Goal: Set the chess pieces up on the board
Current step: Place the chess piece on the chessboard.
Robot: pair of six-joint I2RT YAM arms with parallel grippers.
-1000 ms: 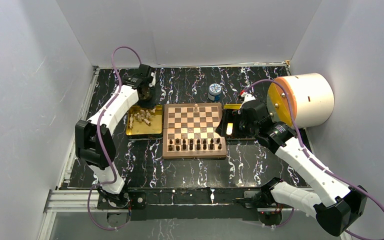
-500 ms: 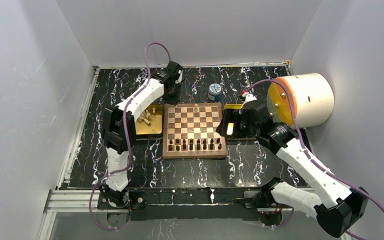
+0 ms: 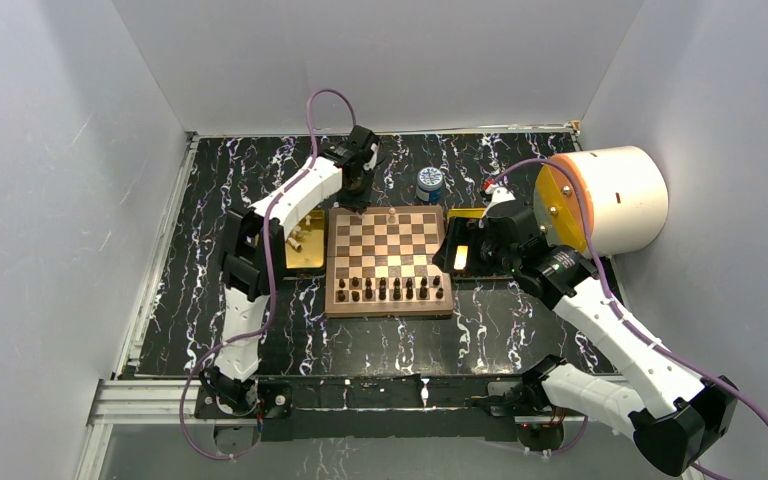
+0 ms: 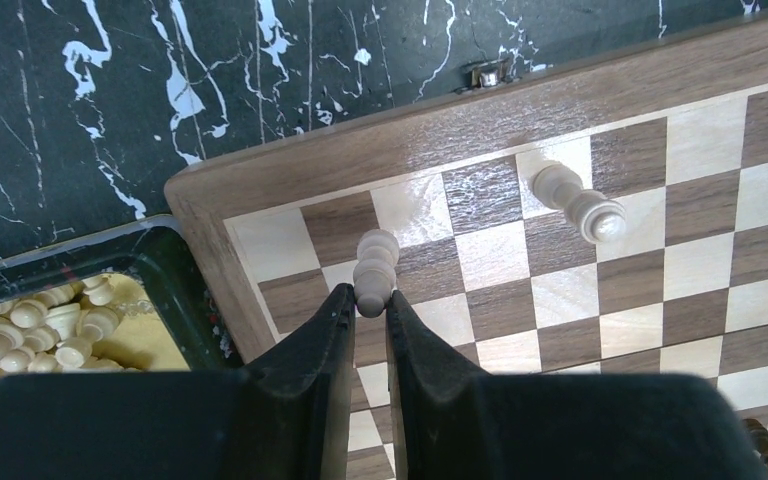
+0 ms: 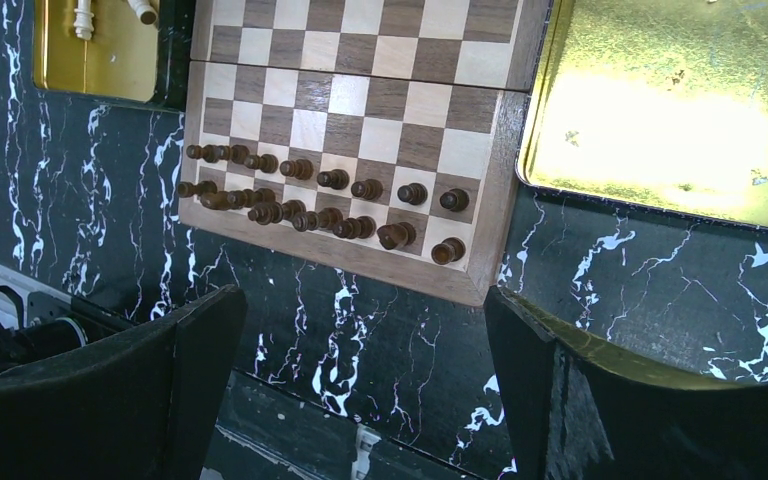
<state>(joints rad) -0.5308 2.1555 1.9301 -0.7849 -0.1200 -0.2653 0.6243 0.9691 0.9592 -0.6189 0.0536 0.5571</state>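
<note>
Board [image 4: 410, 145] holds one standing cream piece [image 4: 580, 203] and two rows of dark pieces [image 5: 332, 180]. Left end effector [image 4: 368, 300] clamps a second cream piece [image 4: 376, 268]; right end effector [image 5: 360, 297] gapes open.

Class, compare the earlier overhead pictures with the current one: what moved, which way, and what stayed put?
The left arm swung right, from above the gold tray to the far left corner of the board, its left hand shut on a cream piece. The open right hand, the dark pieces, the standing cream piece and the jar stayed put.
</note>
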